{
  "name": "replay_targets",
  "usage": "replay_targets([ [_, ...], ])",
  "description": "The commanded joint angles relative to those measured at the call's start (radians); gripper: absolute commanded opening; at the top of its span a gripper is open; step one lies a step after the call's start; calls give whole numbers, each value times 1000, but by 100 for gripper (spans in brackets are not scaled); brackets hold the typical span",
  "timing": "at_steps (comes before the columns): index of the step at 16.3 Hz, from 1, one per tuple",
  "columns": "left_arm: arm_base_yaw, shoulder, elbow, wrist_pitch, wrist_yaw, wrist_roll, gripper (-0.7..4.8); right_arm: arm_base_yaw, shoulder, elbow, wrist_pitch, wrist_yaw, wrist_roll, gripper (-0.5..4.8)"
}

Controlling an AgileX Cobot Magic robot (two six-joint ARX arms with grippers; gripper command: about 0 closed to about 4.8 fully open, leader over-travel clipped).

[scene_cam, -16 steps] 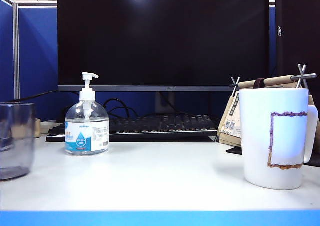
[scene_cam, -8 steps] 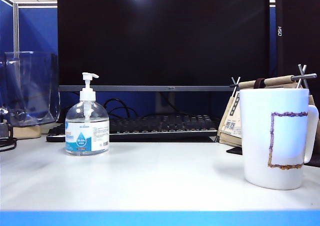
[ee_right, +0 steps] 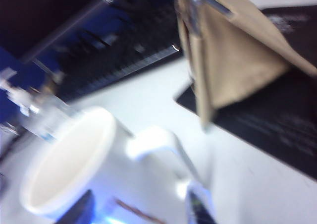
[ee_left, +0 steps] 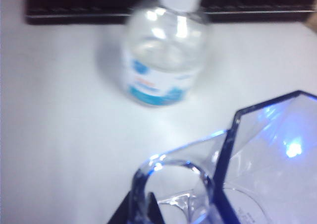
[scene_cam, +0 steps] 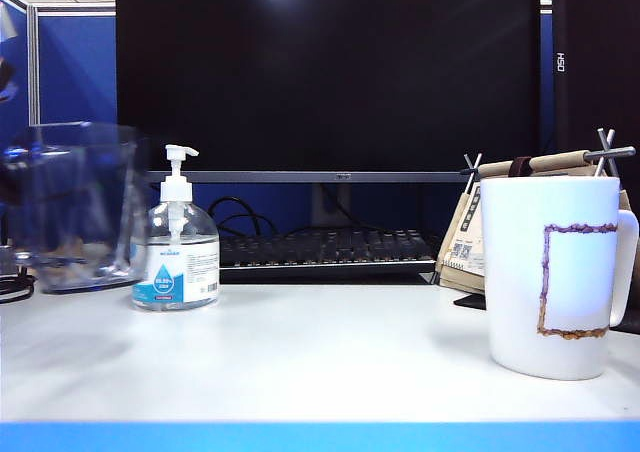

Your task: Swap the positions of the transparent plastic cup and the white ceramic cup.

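The transparent plastic cup (scene_cam: 75, 207) hangs blurred above the table at the far left, close beside the pump bottle (scene_cam: 175, 262). In the left wrist view my left gripper (ee_left: 142, 206) is shut on the cup's handle, both dark fingers outside the wall. The white ceramic cup (scene_cam: 550, 277) stands on the table at the right, its handle turned right. In the right wrist view my right gripper (ee_right: 138, 211) is open, and the mug's side (ee_right: 69, 164) shows between its fingers. Neither gripper shows plainly in the exterior view.
A black keyboard (scene_cam: 320, 247) lies behind the bottle under a large dark monitor (scene_cam: 330, 72). A brown desk calendar on a stand (scene_cam: 470, 232) sits just behind the mug, on a black mat (ee_right: 277, 130). Blue partitions (scene_cam: 70, 92) close off the back left.
The transparent cup has come up off the table at the far left and travelled right, towards the pump bottle. The white mug has stayed put.
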Motion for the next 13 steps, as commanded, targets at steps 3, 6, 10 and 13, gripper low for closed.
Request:
replay_targets([
  [3, -129, -2, 10, 36, -18, -77, -5, 3, 143, 3, 61, 28, -93, 245],
  [6, -213, -2, 27, 31, -89, -77, -5, 4, 271, 3, 154, 50, -135, 254],
  [10, -224, -2, 27, -12, -93, -95, -5, 17, 459, 3, 340, 50, -135, 254],
  [13, -224, -2, 27, -25, -89, -95, -5, 74, 546, 3, 419, 50, -135, 254],
])
